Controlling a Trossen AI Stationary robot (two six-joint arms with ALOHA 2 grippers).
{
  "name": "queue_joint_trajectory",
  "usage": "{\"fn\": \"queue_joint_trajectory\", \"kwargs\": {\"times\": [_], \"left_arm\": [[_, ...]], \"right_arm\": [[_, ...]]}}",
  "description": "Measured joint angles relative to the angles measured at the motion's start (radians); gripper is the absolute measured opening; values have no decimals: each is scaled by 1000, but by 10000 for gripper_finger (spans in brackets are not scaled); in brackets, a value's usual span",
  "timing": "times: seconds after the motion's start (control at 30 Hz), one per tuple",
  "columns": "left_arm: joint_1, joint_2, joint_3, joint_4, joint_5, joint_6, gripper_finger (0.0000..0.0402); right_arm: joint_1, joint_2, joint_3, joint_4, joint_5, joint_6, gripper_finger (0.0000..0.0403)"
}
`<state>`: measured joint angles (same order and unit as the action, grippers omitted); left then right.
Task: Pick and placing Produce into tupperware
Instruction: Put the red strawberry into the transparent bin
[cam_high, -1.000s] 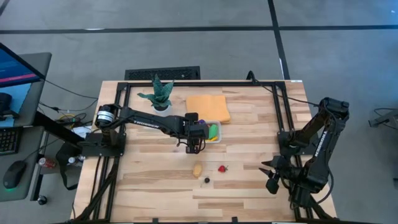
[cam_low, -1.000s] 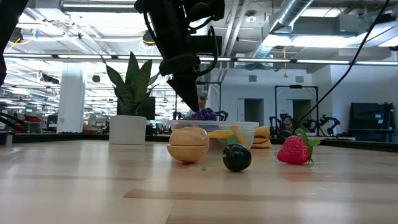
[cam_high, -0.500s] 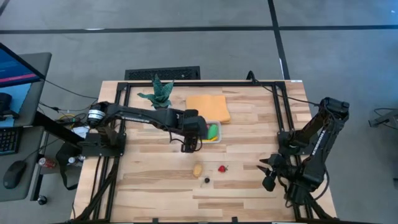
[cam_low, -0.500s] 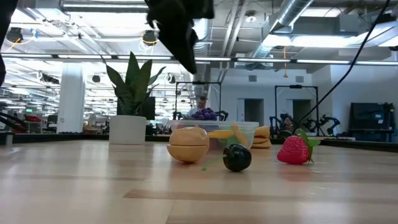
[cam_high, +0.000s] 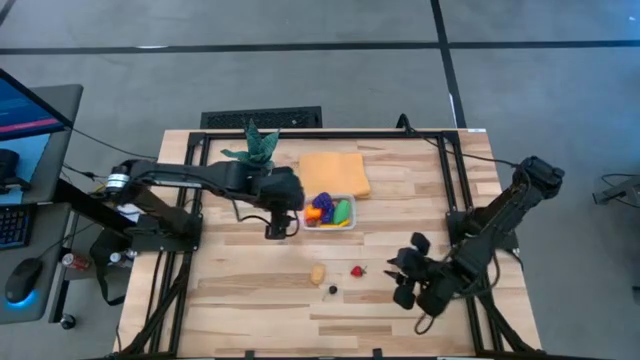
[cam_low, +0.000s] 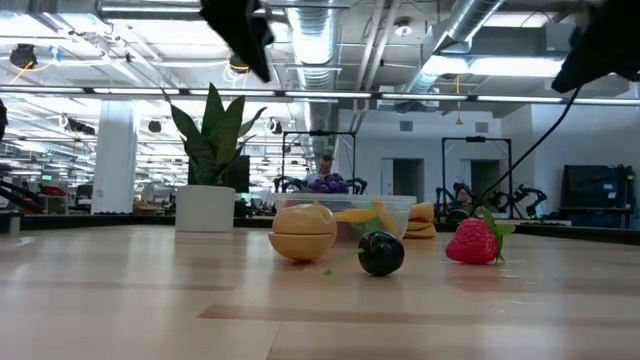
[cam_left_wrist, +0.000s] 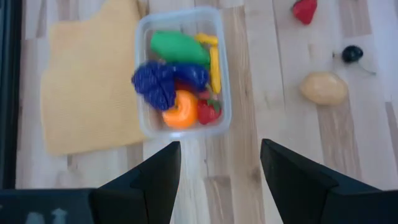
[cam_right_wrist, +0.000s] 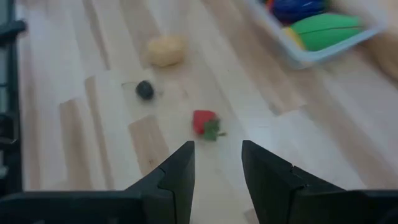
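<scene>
Low view: the container sits partly hidden behind the tan and small dark pieces; both arms are cut off above.

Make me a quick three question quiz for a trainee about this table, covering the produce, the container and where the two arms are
1. How many produce pieces lie loose on the table, outside the tupperware?
2. True or false: the left end effector holds the strawberry.
3. Which arm is closer to the loose pieces? A) left B) right

Key
1. Three: the strawberry, a tan piece and a small dark piece.
2. False. Its fingers are open and empty, beside the tupperware on the side away from the right arm.
3. B. The right end effector is empty, with the strawberry just ahead of it.
</scene>
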<state>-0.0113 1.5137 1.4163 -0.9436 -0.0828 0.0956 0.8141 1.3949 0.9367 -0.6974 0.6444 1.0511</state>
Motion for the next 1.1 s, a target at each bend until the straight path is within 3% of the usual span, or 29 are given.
{"fn": "queue_joint_trajectory", "kwargs": {"times": [0.2,0.5,0.77,1.1], "left_arm": [[0,-227,-271,135,-4,-101,212],[-24,-569,-619,327,-10,-322,212],[-61,-707,-707,363,-95,-395,212],[-68,-724,-719,381,-117,-398,212]], "right_arm": [[-123,0,0,103,-142,-180,138],[-280,18,0,133,-300,-346,213],[-308,116,0,191,-391,-423,249],[-305,248,-1,303,-446,-398,249]]}}
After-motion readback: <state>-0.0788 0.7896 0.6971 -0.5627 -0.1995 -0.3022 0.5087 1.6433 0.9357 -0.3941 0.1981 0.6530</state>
